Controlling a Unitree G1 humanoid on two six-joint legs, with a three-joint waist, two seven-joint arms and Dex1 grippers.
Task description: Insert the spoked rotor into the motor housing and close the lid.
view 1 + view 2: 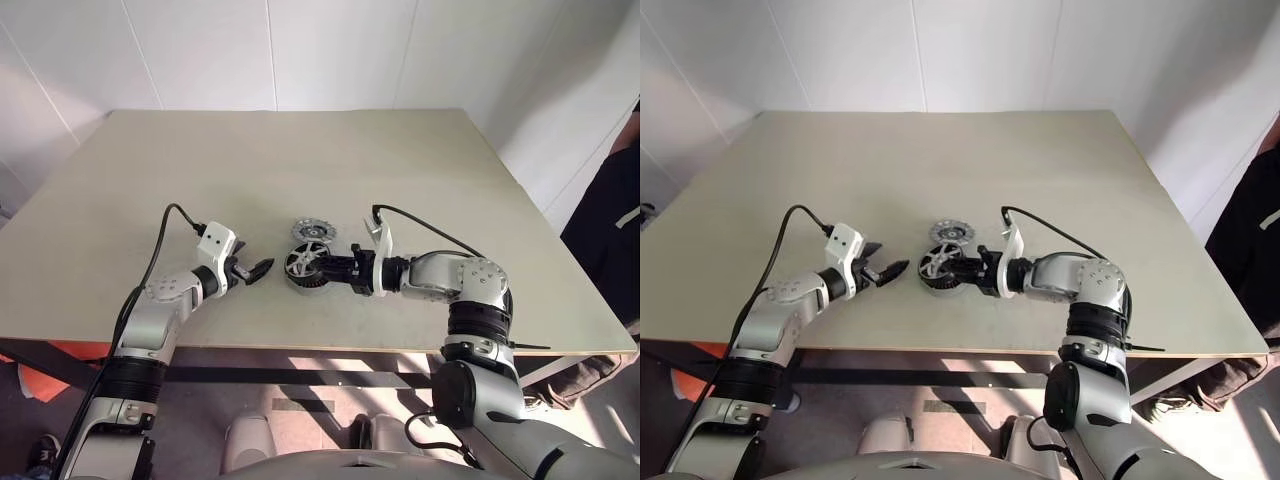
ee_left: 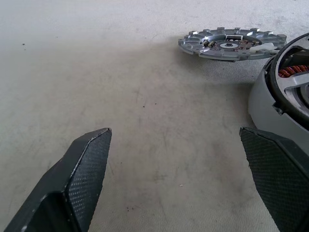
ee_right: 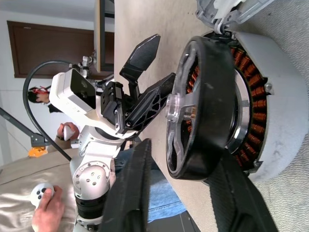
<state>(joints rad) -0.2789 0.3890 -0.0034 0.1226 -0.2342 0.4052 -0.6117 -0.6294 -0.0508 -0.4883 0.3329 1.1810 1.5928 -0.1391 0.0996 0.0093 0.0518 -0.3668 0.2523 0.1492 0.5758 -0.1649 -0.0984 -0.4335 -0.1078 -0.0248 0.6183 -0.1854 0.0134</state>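
Tabletop (image 1: 150, 170), spoked rotor (image 3: 200, 108) between loosely parted right fingers (image 3: 133, 193), left fingers (image 2: 87, 164) wide, empty

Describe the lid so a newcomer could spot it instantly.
Start at the table's near edge, midway between the two arms. The right gripper is at the spoked rotor, which sits tilted in the motor housing. The lid lies flat just behind them: an all-grey ribbed metal disc, with no black rim and no copper windings.
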